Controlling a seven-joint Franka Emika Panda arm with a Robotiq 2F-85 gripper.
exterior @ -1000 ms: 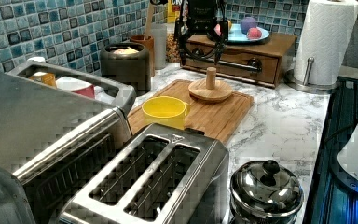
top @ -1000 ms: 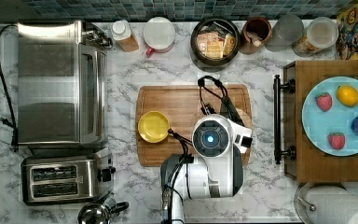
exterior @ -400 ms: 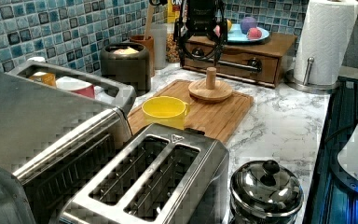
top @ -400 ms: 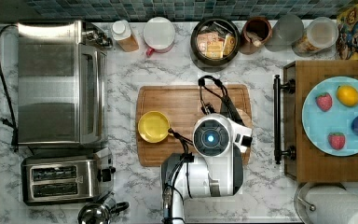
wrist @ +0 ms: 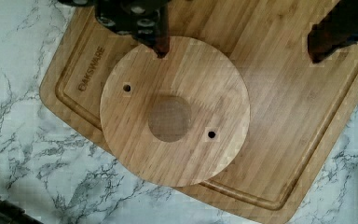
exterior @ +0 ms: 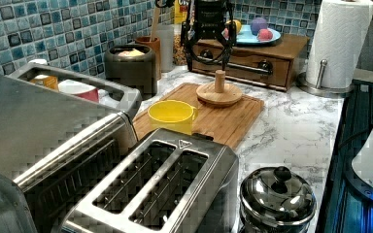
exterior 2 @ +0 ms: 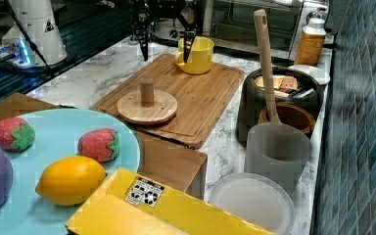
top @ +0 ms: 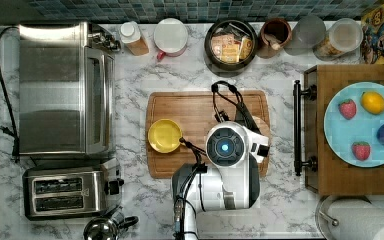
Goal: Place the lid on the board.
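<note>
- Two fingers of the gripper (wrist: 235, 44) spread wide, holding nothing, above the lid (wrist: 175, 112).
- Lid rests flat on the board (wrist: 284, 116), untouched.

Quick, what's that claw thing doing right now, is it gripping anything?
Gripper: open, holding nothing. It hangs above the round wooden lid, which rests on the board, apart from the fingers.
</note>
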